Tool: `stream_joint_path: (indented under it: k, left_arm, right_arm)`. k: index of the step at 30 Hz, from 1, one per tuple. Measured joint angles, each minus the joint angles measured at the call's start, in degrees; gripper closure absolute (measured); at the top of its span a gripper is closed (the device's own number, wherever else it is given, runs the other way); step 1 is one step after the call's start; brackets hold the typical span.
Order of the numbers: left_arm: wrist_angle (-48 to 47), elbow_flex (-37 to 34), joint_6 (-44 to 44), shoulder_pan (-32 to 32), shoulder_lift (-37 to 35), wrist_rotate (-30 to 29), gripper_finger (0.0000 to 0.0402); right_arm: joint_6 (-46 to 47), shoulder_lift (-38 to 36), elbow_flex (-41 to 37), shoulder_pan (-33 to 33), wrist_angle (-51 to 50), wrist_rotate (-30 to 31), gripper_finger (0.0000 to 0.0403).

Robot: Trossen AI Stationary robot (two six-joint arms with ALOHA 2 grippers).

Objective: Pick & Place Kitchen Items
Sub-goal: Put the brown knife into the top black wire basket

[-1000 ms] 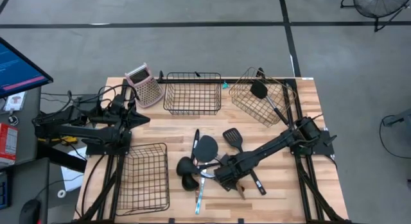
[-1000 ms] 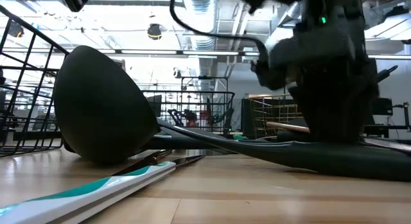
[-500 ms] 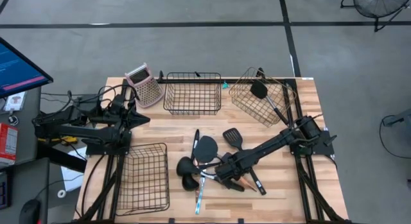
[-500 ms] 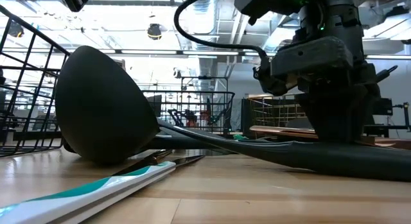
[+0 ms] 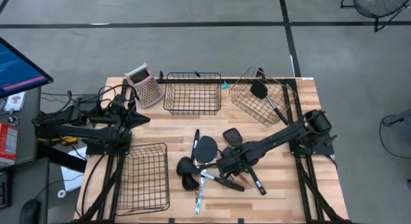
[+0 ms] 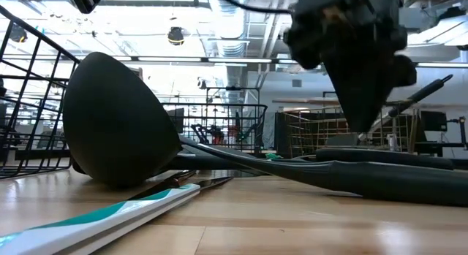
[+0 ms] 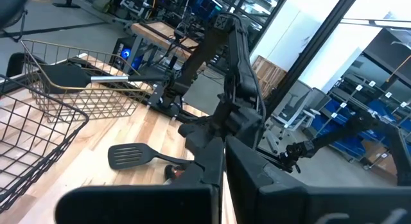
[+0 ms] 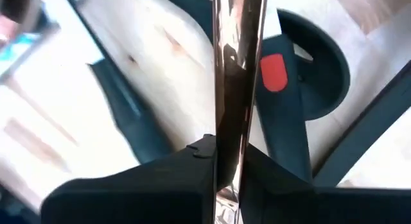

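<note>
A heap of kitchen items (image 5: 212,163) lies on the wooden table near the front middle: a black ladle (image 6: 117,123), a black slotted spatula (image 5: 232,137) and a teal-and-white handled one (image 6: 110,215). My right gripper (image 5: 226,167) reaches down into the heap and is shut on a slim shiny copper-toned utensil handle (image 8: 236,44). In the low view its fingers (image 6: 362,131) taper to a point just above the lying handles. My left gripper (image 5: 144,119) waits shut at the table's left side, holding nothing. My right gripper pinches the slim shiny handle (image 8: 232,124) between its two fingers, which come from above and point down. In the wrist view the handle runs straight away from the fingers. Which end it has, and whether the utensil is clear of the heap, I cannot tell.
A black wire basket (image 5: 192,92) and a tilted gold wire basket (image 5: 247,99) holding a black spatula (image 5: 260,89) stand along the far edge. A pink-topped grater (image 5: 144,86) stands far left, and another black basket (image 5: 144,179) sits near left.
My right gripper has shut on the shiny handle in the heap, then risen a little and drawn toward the far edge. In the low view its fingers stood down among the handles; now they end above them. The other utensils have stayed in place.
</note>
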Motion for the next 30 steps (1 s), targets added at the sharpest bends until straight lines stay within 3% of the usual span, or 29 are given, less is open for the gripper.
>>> stream_joint_path:
  k: [11, 20, 30]
  left_arm:
    - [0.0, 0.0, 0.1, 0.0, 0.0, 0.0, 0.0399]
    - [0.0, 0.0, 1.5, 0.0, 0.0, 0.0, 0.0399]
    - [0.0, 0.0, 1.5, 0.0, 0.0, 0.0, 0.0399]
  right_arm:
    - [-0.4, -9.7, 0.0, -2.5, -0.4, 1.7, 0.0377]
    - [-4.2, -17.0, 0.0, -8.6, 0.6, 4.5, 0.0377]
    - [-18.1, -14.6, 6.3, -16.6, 3.2, 4.3, 0.0377]
